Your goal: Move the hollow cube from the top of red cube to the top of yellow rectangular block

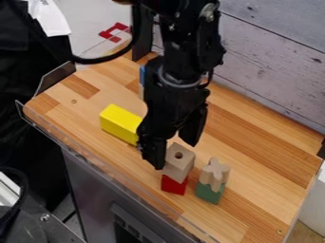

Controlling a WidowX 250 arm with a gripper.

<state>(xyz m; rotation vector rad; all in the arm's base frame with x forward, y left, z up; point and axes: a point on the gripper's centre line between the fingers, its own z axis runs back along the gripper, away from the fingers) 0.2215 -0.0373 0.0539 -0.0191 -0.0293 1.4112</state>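
Note:
My gripper [171,148] hangs above the table's near half, open, one finger lower at the left and the other farther back at the right. Just below and in front of it, a plain wooden cube with a round hole [179,160] rests on a red cube [173,185]. The lower finger is close to the wooden cube's upper left side; whether they touch, I cannot tell. The yellow rectangular block [119,123] lies on the table to the left, its right end partly behind the gripper.
Right of the red cube, a green block [209,192] carries a cross-shaped wooden piece [215,174]. A blue block [141,75] stands behind the arm at the back. A clear raised rim [82,154] borders the wooden table [254,142], and a plank wall [273,57] stands behind.

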